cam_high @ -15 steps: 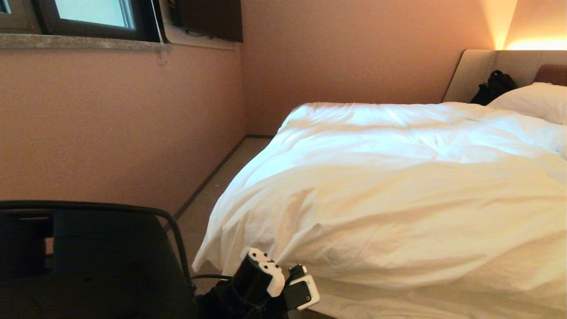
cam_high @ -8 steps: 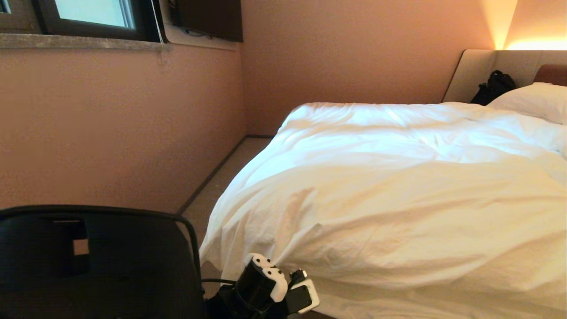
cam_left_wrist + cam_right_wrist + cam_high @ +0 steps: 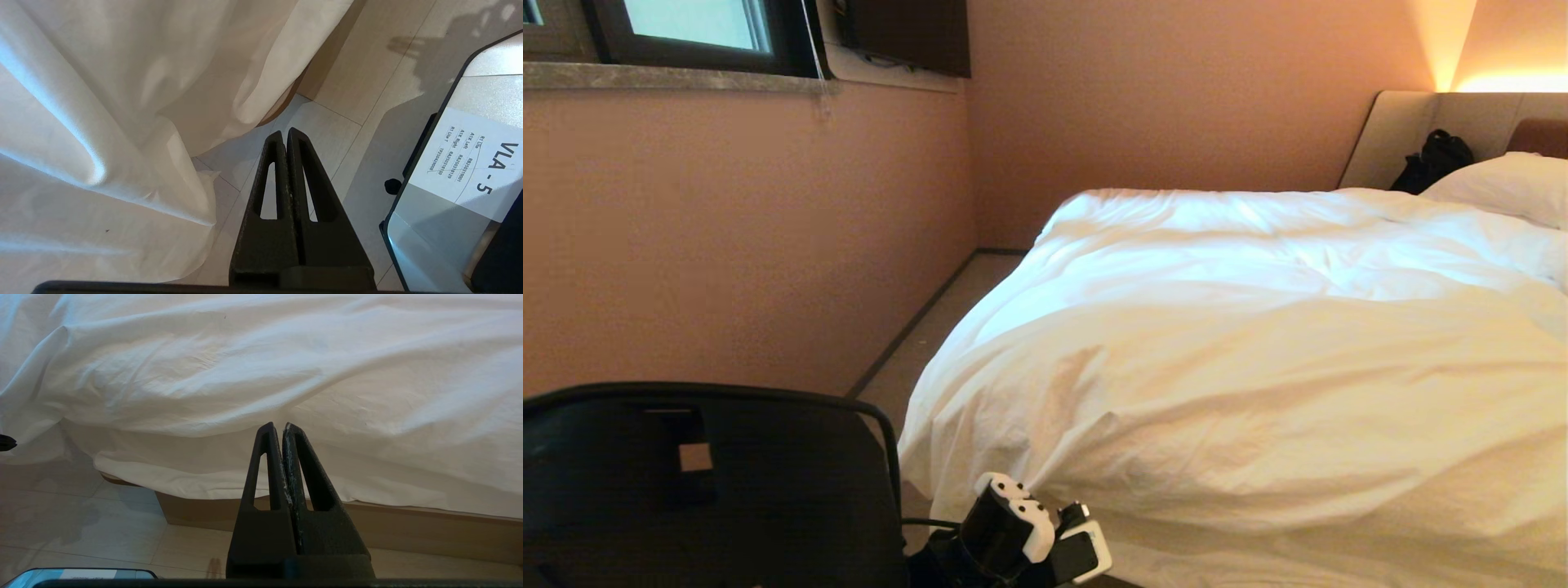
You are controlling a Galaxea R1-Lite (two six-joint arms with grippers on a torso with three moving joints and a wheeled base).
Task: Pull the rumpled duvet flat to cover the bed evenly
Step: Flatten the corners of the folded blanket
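The white duvet lies creased across the bed and hangs over the near foot corner; its folds drop to the floor. The bed's beige headboard shows at the far right, and its tan wooden base shows below the duvet's hem. My left arm's wrist is low beside that corner. The left gripper is shut and empty over floor tiles, just clear of the cloth. My right gripper is shut and empty, pointing at the bed's side.
A black part of my left arm is close at the lower left. A pillow and a black bag are at the headboard. Pink walls leave a narrow floor strip along the bed. My own base is beside the left gripper.
The black part of my left arm has shifted to the right in the head view and now covers more of the duvet's hanging corner. My left wrist has sunk slightly. The bed looks unchanged.
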